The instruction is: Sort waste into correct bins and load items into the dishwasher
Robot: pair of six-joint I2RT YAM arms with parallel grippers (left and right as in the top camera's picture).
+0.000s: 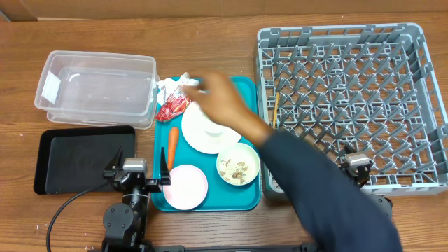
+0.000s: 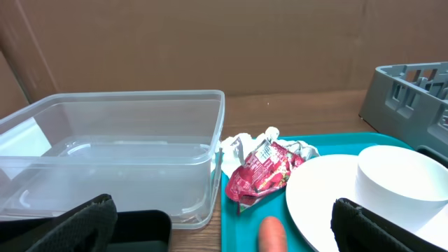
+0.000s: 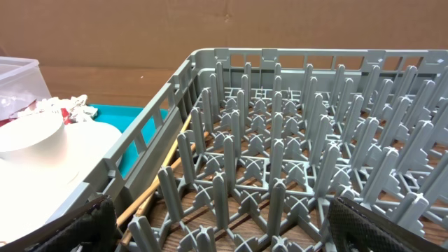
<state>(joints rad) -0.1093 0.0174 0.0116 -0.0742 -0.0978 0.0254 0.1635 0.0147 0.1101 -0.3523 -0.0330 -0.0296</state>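
Red wrapper on the teal tray is judged light, slippery, best pinched at a fold. Left gripper and right gripper are spread open, empty.

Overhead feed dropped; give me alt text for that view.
A person's dark-sleeved arm reaches from the lower right, hand over the teal tray, which holds a red wrapper, carrot, white plate, bowl with crumbs and pink dish. A clear tub and black tray sit to its left, grey rack to its right.
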